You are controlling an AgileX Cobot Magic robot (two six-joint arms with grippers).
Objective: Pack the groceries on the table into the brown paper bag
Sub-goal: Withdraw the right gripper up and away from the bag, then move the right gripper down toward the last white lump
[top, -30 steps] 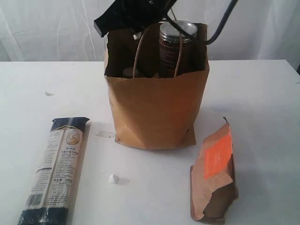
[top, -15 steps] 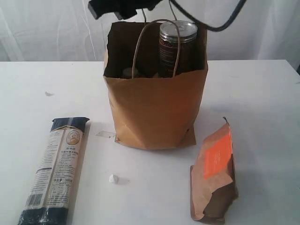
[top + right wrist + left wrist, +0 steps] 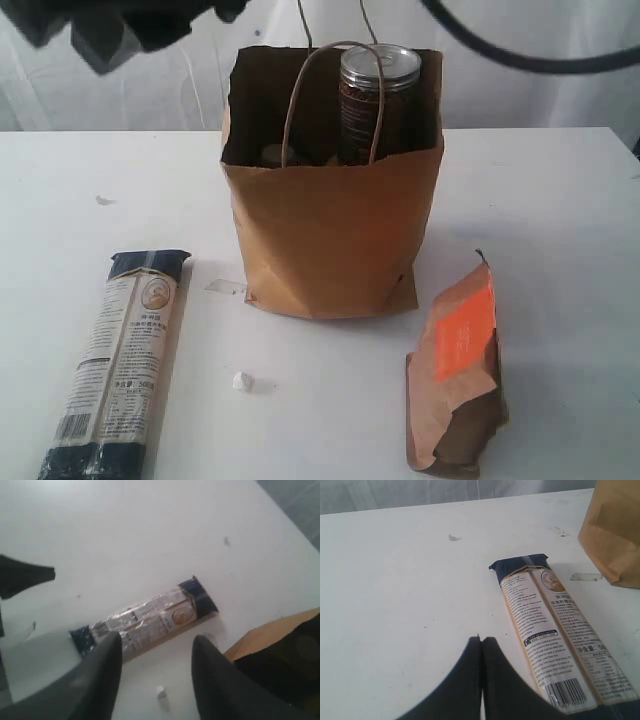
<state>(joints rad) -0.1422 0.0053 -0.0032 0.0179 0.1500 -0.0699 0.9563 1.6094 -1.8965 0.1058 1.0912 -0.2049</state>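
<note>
Centrally, creased kraft bag [image 3: 330, 240], flat glossy pasta packet [image 3: 120, 360], left fingers [image 3: 460, 685] pressed together, right fingers [image 3: 100, 680] parted.

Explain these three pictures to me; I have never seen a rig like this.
This is a robot with two arms, each ending in a gripper. One picture looks on from off the arms; the other two come from wrist cameras. On the white table stands a brown paper bag with a jar inside; a pasta packet and a brown pouch lie on either side. The left gripper is shut, the right gripper open; both hold nothing.
</note>
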